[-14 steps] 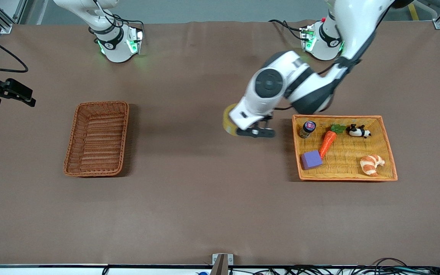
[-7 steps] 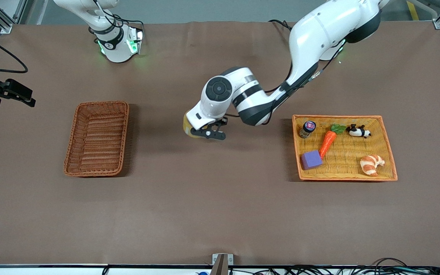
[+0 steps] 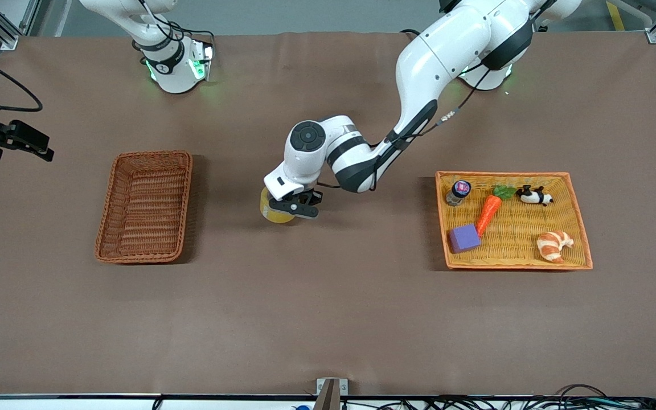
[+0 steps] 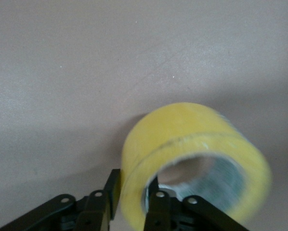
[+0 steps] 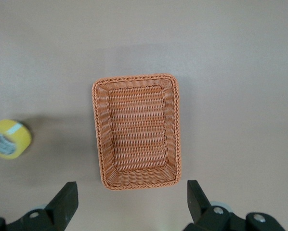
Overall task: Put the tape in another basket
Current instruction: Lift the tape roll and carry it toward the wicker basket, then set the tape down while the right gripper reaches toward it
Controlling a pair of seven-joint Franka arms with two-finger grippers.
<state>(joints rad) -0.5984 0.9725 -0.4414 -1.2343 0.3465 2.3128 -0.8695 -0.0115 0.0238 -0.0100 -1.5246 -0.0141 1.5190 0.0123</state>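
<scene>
The tape [image 3: 274, 213], a yellowish roll, is at the cloth in the middle of the table, between the two baskets. My left gripper [image 3: 292, 208] is low over it. In the left wrist view the tape [image 4: 182, 134] stands tilted on edge, and my left gripper [image 4: 133, 185] is shut on its wall, one finger outside the ring and one inside. The darker reddish-brown basket [image 3: 144, 206] lies empty toward the right arm's end. My right gripper [image 5: 129, 192] hangs open high above that basket [image 5: 137, 130], with nothing between its fingers. The tape [image 5: 9, 139] shows at that view's edge.
The wide orange-yellow tray [image 3: 504, 174] sits toward the left arm's end and holds a carrot [image 3: 488, 212], a purple block [image 3: 464, 238], a croissant [image 3: 553, 245], a panda toy [image 3: 534, 196] and a small jar [image 3: 458, 192]. Brown cloth covers the table.
My left arm has carried the tape away from the orange tray toward the right arm's end and lowered it to the middle of the table. The right gripper has stayed put.
</scene>
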